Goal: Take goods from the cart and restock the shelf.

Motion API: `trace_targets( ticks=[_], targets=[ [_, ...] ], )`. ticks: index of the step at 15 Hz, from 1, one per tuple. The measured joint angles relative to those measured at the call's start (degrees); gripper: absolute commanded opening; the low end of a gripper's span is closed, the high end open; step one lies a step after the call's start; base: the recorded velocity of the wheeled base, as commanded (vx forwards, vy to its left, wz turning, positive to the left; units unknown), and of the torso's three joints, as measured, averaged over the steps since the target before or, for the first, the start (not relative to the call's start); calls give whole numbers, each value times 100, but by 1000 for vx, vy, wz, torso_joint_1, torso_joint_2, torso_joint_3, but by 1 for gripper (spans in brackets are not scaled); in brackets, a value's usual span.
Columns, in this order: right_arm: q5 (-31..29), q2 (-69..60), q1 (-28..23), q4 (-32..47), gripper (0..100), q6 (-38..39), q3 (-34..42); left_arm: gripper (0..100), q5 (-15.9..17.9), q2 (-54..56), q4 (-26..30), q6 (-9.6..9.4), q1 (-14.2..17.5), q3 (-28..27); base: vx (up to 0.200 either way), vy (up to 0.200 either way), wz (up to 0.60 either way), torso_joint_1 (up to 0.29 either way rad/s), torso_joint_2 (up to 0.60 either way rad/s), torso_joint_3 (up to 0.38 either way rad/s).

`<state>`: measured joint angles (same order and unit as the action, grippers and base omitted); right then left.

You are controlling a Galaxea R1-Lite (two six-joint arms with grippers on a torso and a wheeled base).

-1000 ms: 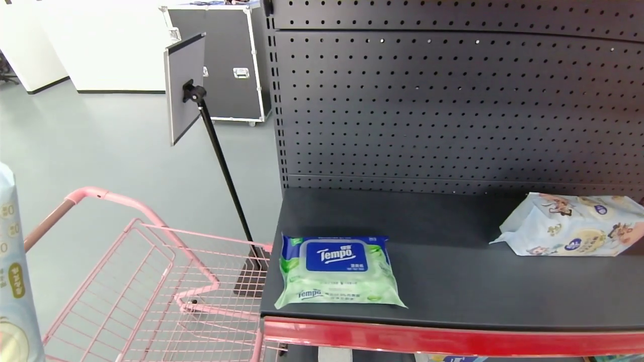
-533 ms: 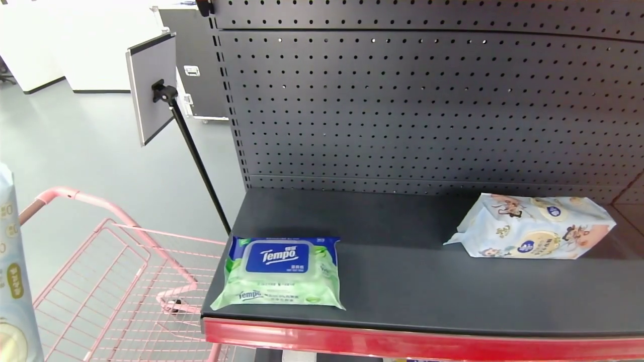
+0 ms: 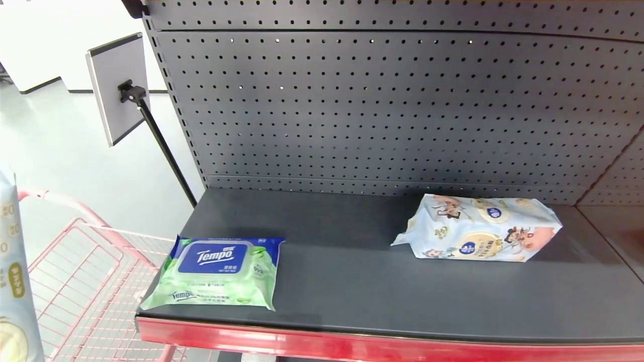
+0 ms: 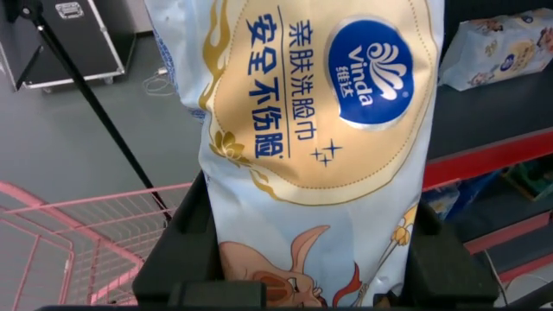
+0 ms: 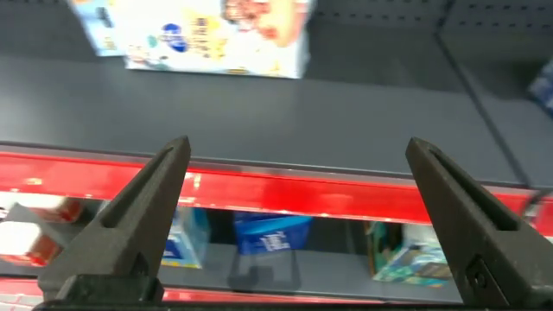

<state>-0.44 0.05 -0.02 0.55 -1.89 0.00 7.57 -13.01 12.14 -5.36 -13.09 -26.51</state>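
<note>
Closest to us, our left gripper [image 4: 304, 246] has its black fingers [image 4: 186, 238] clenched on both sides of a tall, pale-blue soft plastic pack of face tissues [image 4: 311, 112] with a gold oval and cartoon print. We hold it upright, off the shelf. The pink wire cart [image 3: 75, 271] lies just beside and below it, at our left.

Our right gripper [image 5: 296, 151] hangs in front of the shelf's glossy red front edge [image 3: 352, 344]. Its two dark fingers [image 5: 130, 216] are spread wide and released, with nothing between them. Between them we see that red edge and, under it, blue and green packets [image 5: 268, 233] on a lower level.

Beyond the edge lies the dark grey shelf [image 3: 402, 296]. On its near left corner a flat green-and-blue pack of wet wipes [image 3: 216, 274] with a blue lid label lies face up, close to the front edge.

Farther back and well to the right of it, a pale-blue cartoon-printed soft pack [image 3: 478, 229] lies on its side near the rear of the board. The two are well apart, with bare board between them.

Behind everything rises the dark perforated metal back panel [image 3: 377, 110]. To its left, past the shelf's end, a grey rectangular sign panel [image 3: 118, 88] sits tilted on a thin black stand.
</note>
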Motion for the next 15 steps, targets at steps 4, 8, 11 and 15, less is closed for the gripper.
trace_targets(
  ticks=[4, 8, 11, 15],
  targets=[
    [0, 0, 0, -4, 100, -2, 0, 0, 0, -13, -2, 0, 0, 0, 0, -200, 0, 0, 6, 2],
    [-5, 0, -5, -1, 100, -2, 0, 0, -2, -29, 4, -44, 0, 22, 0, -200, 0, 4, 1, 4],
    [-10, -2, -5, -4, 100, -5, 0, 0, 9, -46, 6, -117, 0, 41, 0, -200, 0, 2, -2, 4],
    [65, 269, 16, 7, 100, 105, -529, 0, 22, -105, -5, -163, 6, 15, 0, -50, 0, 1, 2, 1]
  ],
)
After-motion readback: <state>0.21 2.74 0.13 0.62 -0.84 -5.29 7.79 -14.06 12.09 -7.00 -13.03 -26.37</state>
